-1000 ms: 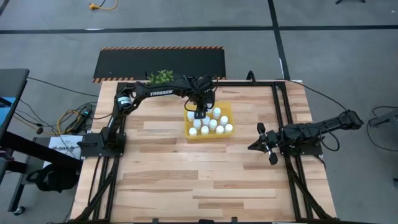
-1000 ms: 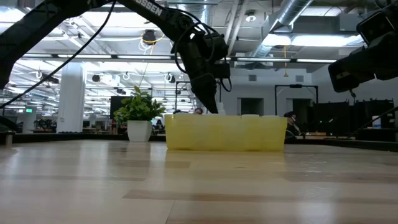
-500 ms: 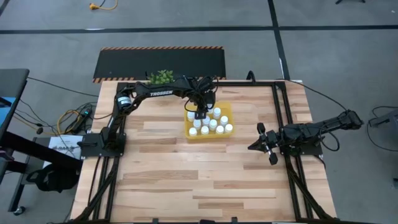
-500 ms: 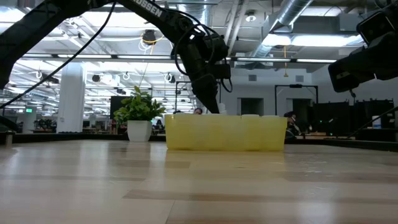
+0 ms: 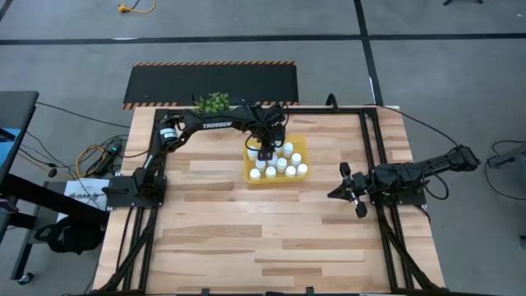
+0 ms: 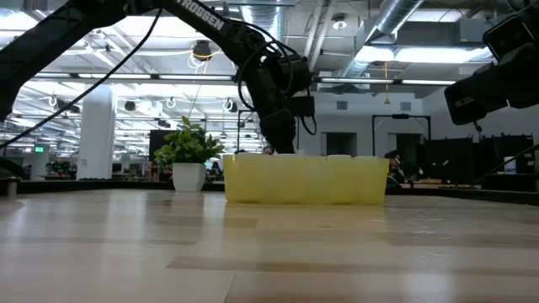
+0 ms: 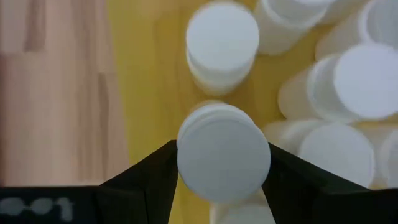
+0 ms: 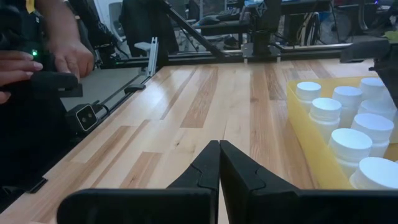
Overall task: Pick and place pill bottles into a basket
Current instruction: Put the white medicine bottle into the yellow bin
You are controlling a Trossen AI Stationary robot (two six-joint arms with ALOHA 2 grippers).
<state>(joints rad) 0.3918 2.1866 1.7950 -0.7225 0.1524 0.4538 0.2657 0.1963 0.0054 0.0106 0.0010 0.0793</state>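
The basket (image 5: 247, 174) is a shallow yellow tray at the table's far middle, and several white pill bottles (image 5: 284, 165) stand in it. My left gripper (image 5: 265, 152) points steeply down over the tray's left half, shut on one more pill bottle (image 7: 222, 160). In the low view its fingers (image 6: 282, 141) dip behind the tray's wall (image 6: 305, 179). My right gripper (image 5: 333, 194) waits shut at the table's right, nothing between its fingers (image 8: 219, 163). My left gripper pinches the bottle's round white cap (image 7: 186, 163) between its two fingers, one on each side. The fingers come from above, slanting down. The bottle stands upright below them over the tray's floor; whether its base rests there is hidden by the cap.
A small green potted plant (image 5: 212, 102) stands at the far edge, left of the tray. Bare wooden tabletop (image 5: 246, 230) lies in front of the tray. A person's hands (image 8: 68, 56) show beyond the table's edge in the right wrist view.
My left gripper has sunk a little into the tray with the bottle still between its fingers.
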